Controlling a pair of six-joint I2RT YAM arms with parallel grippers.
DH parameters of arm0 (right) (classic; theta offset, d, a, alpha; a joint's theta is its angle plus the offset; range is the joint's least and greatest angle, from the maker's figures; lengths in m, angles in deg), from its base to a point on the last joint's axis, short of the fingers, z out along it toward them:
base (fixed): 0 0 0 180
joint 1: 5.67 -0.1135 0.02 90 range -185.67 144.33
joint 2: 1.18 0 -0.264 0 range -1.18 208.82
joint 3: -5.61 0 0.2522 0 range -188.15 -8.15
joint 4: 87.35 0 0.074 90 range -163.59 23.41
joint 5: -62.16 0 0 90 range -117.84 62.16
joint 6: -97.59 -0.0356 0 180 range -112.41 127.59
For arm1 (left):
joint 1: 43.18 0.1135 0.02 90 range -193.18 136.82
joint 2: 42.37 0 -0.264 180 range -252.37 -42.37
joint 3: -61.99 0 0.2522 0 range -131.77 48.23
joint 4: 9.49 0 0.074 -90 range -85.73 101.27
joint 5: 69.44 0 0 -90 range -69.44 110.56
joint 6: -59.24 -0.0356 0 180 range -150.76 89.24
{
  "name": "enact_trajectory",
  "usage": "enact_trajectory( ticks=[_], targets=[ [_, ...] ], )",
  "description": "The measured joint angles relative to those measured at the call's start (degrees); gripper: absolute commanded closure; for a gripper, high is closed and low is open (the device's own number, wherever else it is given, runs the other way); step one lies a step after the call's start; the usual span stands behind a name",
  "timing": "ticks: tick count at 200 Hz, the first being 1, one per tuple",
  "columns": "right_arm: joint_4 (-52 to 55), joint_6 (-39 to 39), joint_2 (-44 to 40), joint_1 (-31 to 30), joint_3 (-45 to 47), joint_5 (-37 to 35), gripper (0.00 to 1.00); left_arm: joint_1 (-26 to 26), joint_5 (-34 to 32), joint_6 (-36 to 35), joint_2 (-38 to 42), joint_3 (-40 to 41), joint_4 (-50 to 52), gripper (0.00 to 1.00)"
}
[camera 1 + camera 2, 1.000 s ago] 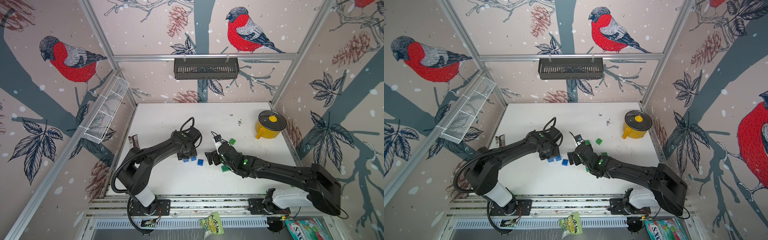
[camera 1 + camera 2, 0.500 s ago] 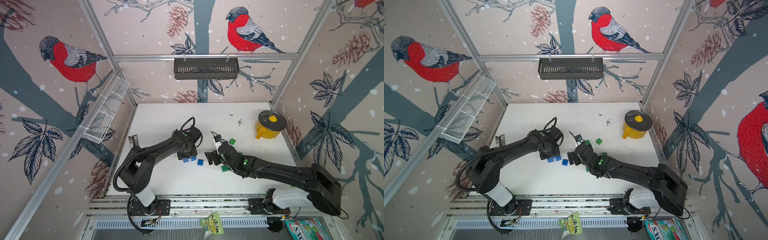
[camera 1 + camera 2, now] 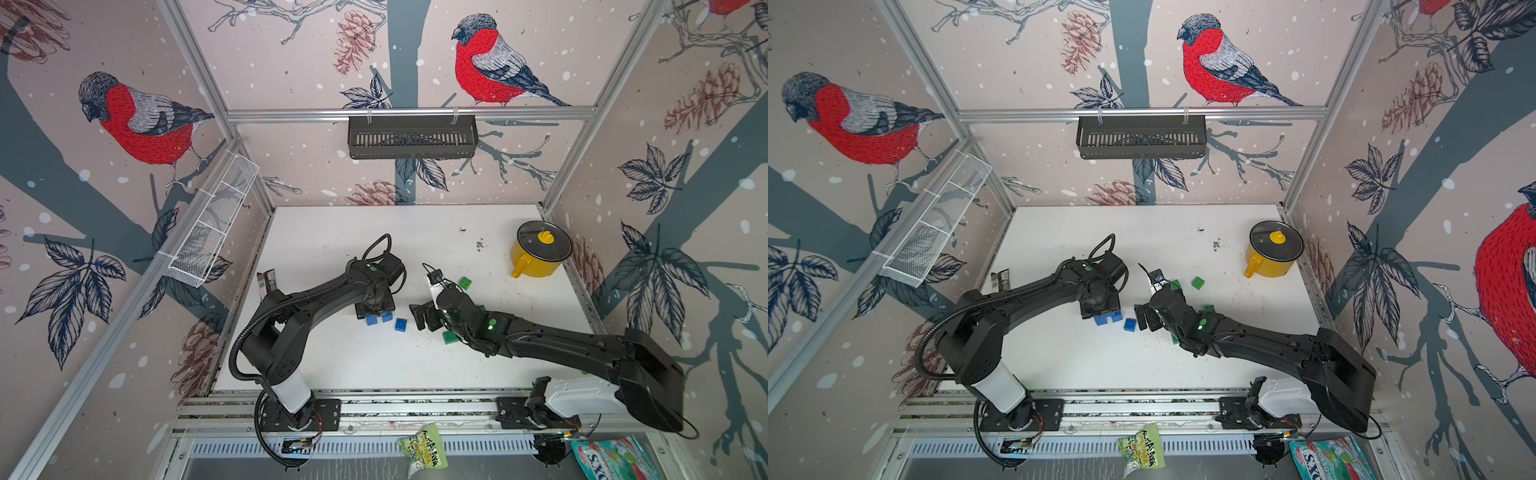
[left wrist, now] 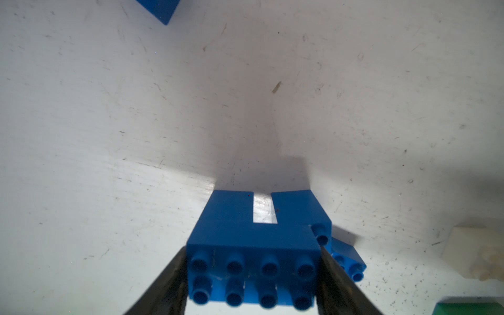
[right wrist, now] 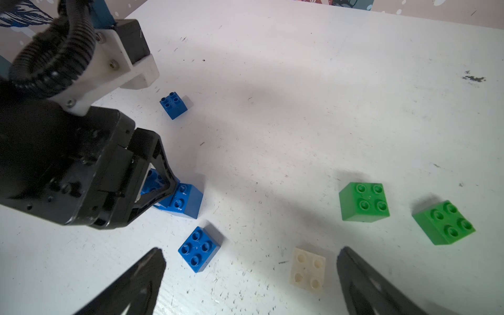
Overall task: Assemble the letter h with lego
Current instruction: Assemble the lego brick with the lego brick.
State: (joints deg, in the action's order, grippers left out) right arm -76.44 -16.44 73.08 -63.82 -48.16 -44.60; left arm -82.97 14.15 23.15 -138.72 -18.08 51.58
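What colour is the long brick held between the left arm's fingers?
Blue. The long brick shows best in the left wrist view.

A: What colour are the arms?
B: The left arm (image 3: 316, 295) and right arm (image 3: 561, 345) are black. Each has a white part (image 3: 293, 392) low down and a small green light (image 3: 373, 268).
A: Any cables?
B: A fat ribbed black hose (image 5: 41, 71) runs on the left arm, by a white plate (image 5: 120, 62) with silver screws (image 5: 112, 65). The right gripper (image 5: 251, 252) has black fingers (image 5: 131, 283).
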Motion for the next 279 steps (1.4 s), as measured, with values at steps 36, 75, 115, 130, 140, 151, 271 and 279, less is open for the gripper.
enact_trajectory(
  ticks=[36, 75, 115, 130, 140, 151, 271, 279],
  targets=[
    [0.0, 0.0, -0.37, -0.07, 0.0, -0.07, 0.01, -0.57, -0.7, 1.16, -0.11, -0.59, 1.07, 0.38],
    [0.02, 0.0, -0.37, -0.13, 0.0, -0.13, 0.01, -0.94, -0.92, 1.77, -0.07, -0.94, 3.08, 0.39],
    [0.0, 0.0, -0.48, -0.15, 0.0, -0.11, 0.0, -1.6, -1.29, 2.75, 0.17, -1.18, 4.37, 0.39],
    [0.0, 0.0, -0.48, -0.17, 0.0, -0.11, 0.0, -1.75, -1.46, 3.28, 0.63, -1.18, 4.35, 0.39],
    [0.0, 0.0, -0.48, -0.17, 0.0, -0.11, 0.01, -1.97, -1.73, 3.56, 0.83, -1.16, 4.26, 0.39],
    [0.0, 0.0, -0.55, -0.17, 0.0, -0.11, 0.0, -2.14, -1.77, 3.85, 0.87, -0.98, 4.09, 0.39],
    [-0.04, 0.0, -0.57, -0.26, 0.04, -0.13, 0.01, -2.99, -2.75, 6.47, 2.21, 1.7, 2.14, 0.39],
    [-0.04, 0.0, -0.57, -0.26, 0.04, -0.13, 0.0, -3.04, -2.73, 6.71, 2.21, 2.01, 1.77, 0.39]
  ],
)
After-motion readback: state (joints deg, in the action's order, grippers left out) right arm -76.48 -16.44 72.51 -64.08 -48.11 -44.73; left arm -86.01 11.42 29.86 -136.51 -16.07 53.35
